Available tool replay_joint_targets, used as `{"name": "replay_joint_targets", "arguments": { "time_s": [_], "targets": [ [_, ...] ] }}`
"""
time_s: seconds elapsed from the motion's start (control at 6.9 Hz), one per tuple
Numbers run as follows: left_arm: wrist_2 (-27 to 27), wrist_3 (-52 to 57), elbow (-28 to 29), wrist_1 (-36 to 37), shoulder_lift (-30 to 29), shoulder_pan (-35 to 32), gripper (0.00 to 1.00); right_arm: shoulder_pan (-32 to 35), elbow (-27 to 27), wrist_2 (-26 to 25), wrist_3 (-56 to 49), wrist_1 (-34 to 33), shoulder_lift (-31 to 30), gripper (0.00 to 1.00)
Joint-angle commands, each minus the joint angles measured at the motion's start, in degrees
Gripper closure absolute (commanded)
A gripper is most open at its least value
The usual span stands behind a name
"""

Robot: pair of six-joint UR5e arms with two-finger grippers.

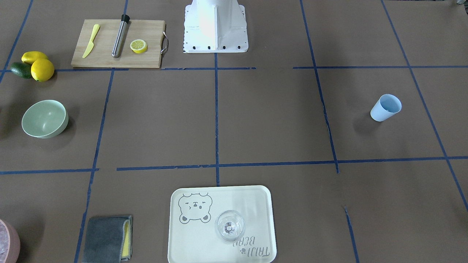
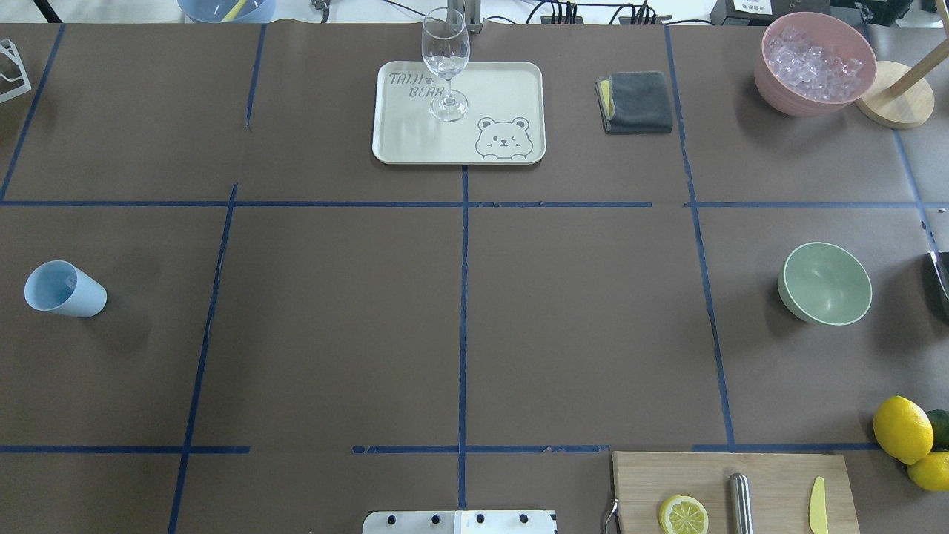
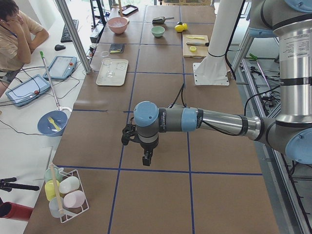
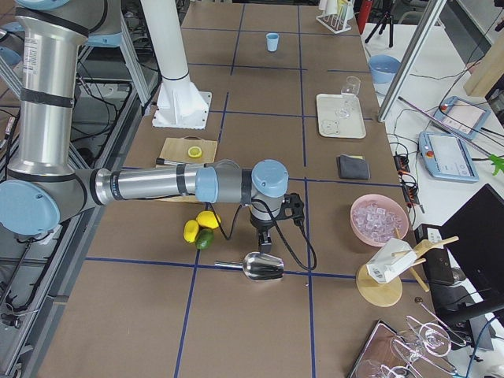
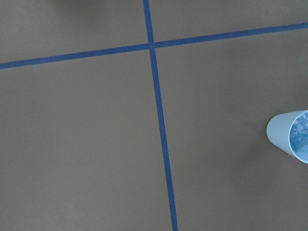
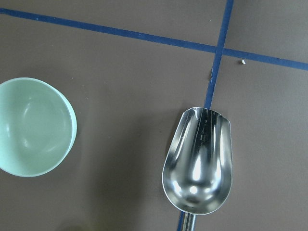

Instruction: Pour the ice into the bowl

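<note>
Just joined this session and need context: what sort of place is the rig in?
Probably a robotics lab staged for drinks prep: blue tape grid on the table, a seated operator with tablets alongside, and props like a cutting board and wine glass.

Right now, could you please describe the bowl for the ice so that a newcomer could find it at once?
Start at the wooden cutting board on the robot's right. Past the lemons beside it stands the bowl. It is pale mint green and empty, unlike the filled pink container farther on.
</note>
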Motion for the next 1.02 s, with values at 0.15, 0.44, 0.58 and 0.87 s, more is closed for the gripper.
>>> {"name": "replay_joint_targets", "arguments": {
  "time_s": [0.15, 0.44, 0.58, 0.87],
  "targets": [
    [-0.4, 1.7, 0.4, -1.6, -1.3, 0.0, 0.00, -0.1, 0.3, 0.0, 0.5, 0.1, 0.2, 0.00],
    [-0.5, 1.7, 0.3, -1.8, -1.4, 0.0, 0.00, -0.7, 0.1, -0.1, 0.2, 1.8, 0.6, 0.00],
    [-0.5, 1.8, 0.3, -1.8, -1.3, 0.0, 0.00, -0.7, -0.4, -0.1, 0.3, 6.1, -0.3, 0.00],
    [-0.7, 1.7, 0.4, -1.8, -1.1, 0.0, 0.00, -2.4, -1.6, 6.0, 2.5, 8.1, -0.3, 0.00]
  ]
}}
